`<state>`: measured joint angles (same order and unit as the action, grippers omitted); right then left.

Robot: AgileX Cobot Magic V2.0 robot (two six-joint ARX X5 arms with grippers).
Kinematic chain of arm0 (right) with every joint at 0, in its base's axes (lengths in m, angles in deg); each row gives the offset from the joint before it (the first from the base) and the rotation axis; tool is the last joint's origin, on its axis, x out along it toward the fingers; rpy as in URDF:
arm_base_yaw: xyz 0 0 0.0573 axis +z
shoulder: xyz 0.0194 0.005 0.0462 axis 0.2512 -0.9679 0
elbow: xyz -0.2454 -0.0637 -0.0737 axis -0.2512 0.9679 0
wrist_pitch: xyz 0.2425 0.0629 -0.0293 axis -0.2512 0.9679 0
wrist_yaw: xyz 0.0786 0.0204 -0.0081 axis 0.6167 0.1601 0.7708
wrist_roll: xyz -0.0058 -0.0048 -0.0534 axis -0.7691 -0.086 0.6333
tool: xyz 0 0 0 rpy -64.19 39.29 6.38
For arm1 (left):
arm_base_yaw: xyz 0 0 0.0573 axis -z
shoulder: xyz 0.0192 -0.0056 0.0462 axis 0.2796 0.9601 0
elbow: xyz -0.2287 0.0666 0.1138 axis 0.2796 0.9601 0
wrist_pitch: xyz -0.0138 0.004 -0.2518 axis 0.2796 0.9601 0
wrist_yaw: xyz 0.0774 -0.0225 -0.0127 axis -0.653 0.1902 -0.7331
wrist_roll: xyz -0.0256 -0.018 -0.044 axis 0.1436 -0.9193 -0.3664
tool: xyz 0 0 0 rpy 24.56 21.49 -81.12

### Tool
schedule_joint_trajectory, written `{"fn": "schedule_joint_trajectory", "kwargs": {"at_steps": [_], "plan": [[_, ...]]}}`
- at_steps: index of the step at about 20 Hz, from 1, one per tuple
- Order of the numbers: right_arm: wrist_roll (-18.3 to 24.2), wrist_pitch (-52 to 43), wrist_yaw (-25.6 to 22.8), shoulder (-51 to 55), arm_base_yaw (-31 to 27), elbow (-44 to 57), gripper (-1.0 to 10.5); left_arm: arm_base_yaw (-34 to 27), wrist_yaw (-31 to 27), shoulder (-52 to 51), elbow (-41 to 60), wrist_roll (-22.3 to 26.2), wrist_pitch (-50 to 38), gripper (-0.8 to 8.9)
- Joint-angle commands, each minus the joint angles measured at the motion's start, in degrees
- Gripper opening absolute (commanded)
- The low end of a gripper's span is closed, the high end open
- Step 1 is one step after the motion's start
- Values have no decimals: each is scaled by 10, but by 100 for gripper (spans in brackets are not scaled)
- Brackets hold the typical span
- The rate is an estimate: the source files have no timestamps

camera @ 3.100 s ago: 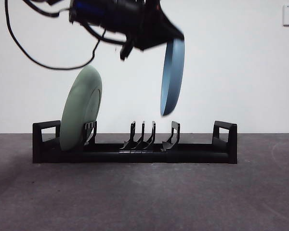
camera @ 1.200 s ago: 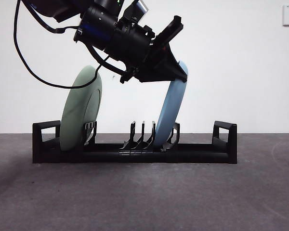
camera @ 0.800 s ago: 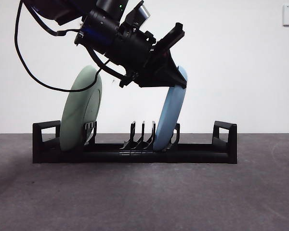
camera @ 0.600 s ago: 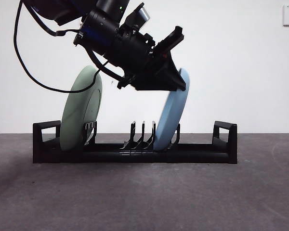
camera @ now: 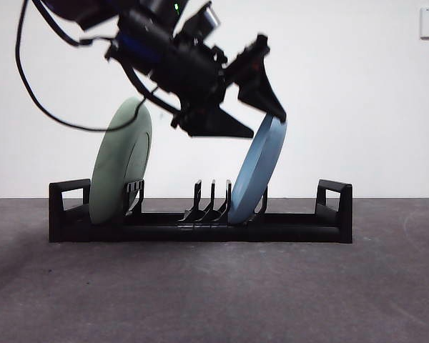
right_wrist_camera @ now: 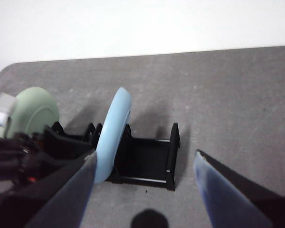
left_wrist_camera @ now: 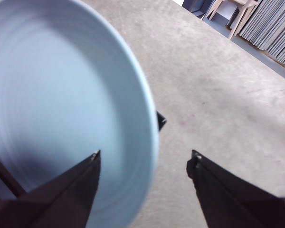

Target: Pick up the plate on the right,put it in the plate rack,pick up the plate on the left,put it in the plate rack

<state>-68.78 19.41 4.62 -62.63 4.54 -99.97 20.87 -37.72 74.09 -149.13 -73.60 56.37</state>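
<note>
Two jaws of the left gripper are standing spread wide, gripping nothing, straddling the blue plate's top rim, plate leaning in the plate rack.

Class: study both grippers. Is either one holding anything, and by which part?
Neither. The left gripper stands open around the blue plate's top rim, which rests in the plate rack; the right gripper is open.

Bright, even front view against a white wall, dark arm motion-blurred at upper left, soft shadow under the plate rack, left wrist view blurred with the blue plate smeared, right wrist view soft, jaws out of focus
</note>
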Motion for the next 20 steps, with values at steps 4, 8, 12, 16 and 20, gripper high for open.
{"fn": "schedule_joint_trajectory", "kwargs": {"at_steps": [4,8,12,16,20], "plan": [[16,22,-2,0,0,1,51,7,17,-96,-2,10,28,244],[24,42,-2,0,0,1,-12,7,8,-182,-2,74,101,-8],[43,55,-2,0,0,1,-12,7,-83,-266,-2,134,196,-8],[55,57,-2,2,0,1,-12,6,-221,-355,-2,185,306,-8],[66,41,-2,27,1,26,-12,-40,-275,-459,10,189,410,-8]]}}
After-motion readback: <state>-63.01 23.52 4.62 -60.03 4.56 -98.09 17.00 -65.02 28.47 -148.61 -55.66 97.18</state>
